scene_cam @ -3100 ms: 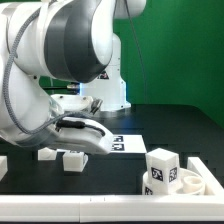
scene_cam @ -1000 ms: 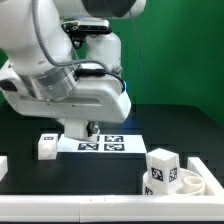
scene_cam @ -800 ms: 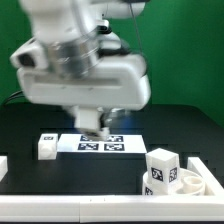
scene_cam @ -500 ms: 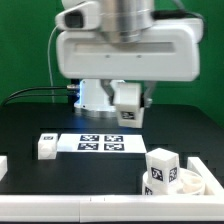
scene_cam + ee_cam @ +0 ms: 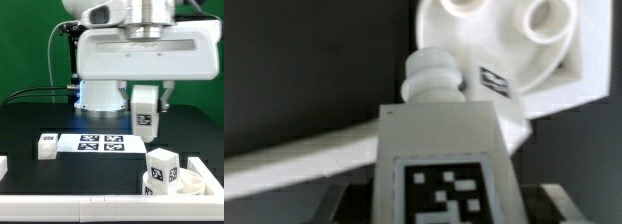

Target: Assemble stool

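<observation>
I can read no words, numbers or brand names anywhere. I see only black-and-white square tags: on the raised leg, the marker board, the loose leg, the seat, and the second leg at the seat.

held leg: white, with a black-and-white square tag on one face
seat: white, with a black-and-white tag on its side
leg on seat: white, with black-and-white tags on its sides
loose leg: white
marker board: white, printed with black square tags
table: black
rail: white
backdrop: green
arm: white shells, dark grey at the joints
light: blue glow at the arm's base
</observation>
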Tool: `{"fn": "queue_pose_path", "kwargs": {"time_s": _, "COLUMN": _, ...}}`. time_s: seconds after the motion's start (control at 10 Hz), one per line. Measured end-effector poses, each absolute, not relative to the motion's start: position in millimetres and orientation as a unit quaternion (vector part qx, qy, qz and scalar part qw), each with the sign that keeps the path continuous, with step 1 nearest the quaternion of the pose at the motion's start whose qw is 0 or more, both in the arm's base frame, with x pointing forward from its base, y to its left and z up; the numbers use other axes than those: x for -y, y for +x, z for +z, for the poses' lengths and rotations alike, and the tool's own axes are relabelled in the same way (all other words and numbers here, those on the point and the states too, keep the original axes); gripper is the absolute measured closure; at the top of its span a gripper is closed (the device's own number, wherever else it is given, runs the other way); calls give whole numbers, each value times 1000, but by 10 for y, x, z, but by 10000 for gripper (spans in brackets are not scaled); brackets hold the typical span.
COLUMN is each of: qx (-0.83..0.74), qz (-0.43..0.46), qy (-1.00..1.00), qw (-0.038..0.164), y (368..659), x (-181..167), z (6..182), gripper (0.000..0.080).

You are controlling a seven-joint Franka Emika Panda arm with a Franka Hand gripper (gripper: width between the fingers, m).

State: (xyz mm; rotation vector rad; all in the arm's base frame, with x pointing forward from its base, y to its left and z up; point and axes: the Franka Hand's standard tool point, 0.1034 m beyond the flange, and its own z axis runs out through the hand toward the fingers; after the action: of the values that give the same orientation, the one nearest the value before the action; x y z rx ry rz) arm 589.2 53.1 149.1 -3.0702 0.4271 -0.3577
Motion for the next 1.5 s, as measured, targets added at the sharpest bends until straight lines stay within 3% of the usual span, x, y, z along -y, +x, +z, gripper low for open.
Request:
{"fn": "queue_pose_path", "kwargs": {"time_s": 0.3, "qx": -130, "qz": -205, "qy": -970, "qw": 28, "y": 5896, "x": -1120, "z": 1402, "gripper": 468}}
{"fn": "queue_pose_path", "kwargs": {"time_s": 0.6, "qx": -120, "qz": -231, "qy": -965, "qw": 29, "y": 5880, "x": -1167, "z": 1339, "gripper": 468}}
{"fn": "queue_pose_path", "kwargs": {"time_s": 0.8, "qx": -98, "qz": -237, "qy": -966, "qw": 16, "y": 5840, "x": -1201, "z": 1098, "gripper": 468}}
{"fn": "queue_pose_path", "kwargs": {"time_s": 1.5, "qx": -96, "qz": -234, "qy": -968, "qw": 4, "y": 5784, "x": -1174, "z": 834, "gripper": 468}}
